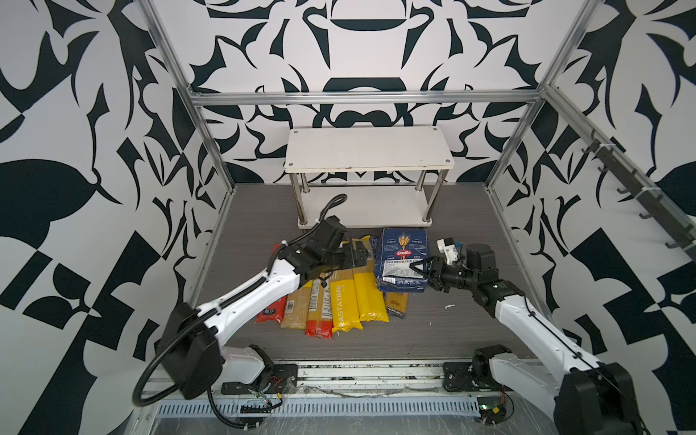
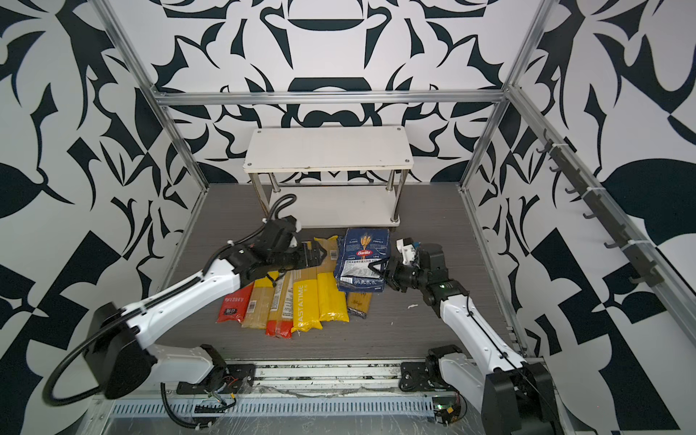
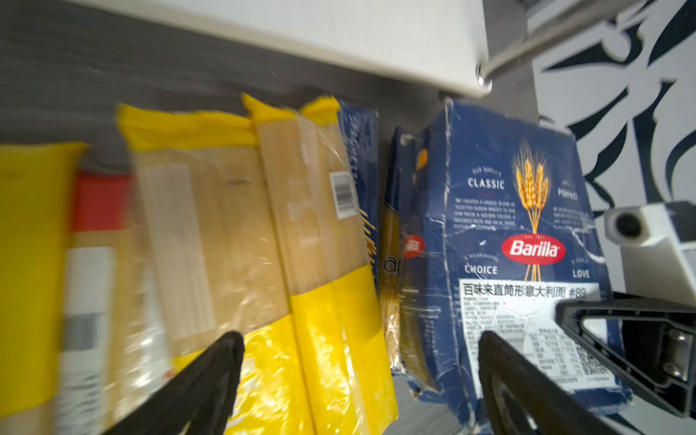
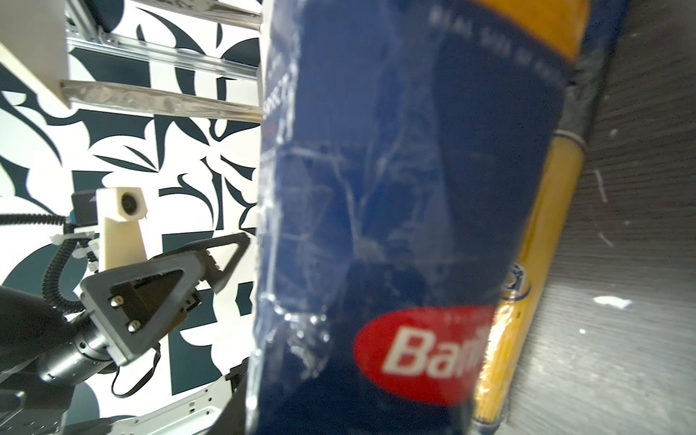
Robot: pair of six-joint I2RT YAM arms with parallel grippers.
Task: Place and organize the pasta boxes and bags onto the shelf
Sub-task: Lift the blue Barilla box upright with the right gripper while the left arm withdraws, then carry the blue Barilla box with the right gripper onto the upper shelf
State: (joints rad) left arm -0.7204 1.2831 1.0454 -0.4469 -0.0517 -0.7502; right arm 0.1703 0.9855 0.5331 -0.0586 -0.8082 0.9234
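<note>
Currently my left fingers [image 3: 211, 380] are spread above the bags [image 1: 367, 297]; my right fingers [image 1: 418, 266] pinch the wide Barilla box [image 1: 405, 246] before the shelf [image 1: 369, 150].

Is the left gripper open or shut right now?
Open: the left gripper has its black fingers wide apart over the yellow-and-clear plastic spaghetti bags, clamping nothing.

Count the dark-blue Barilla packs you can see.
2. The wide Barilla box lies right of the bag pile, gripped by the right gripper; the narrow Barilla box sits wedged between it and that pile. More could be hidden underneath.
</note>
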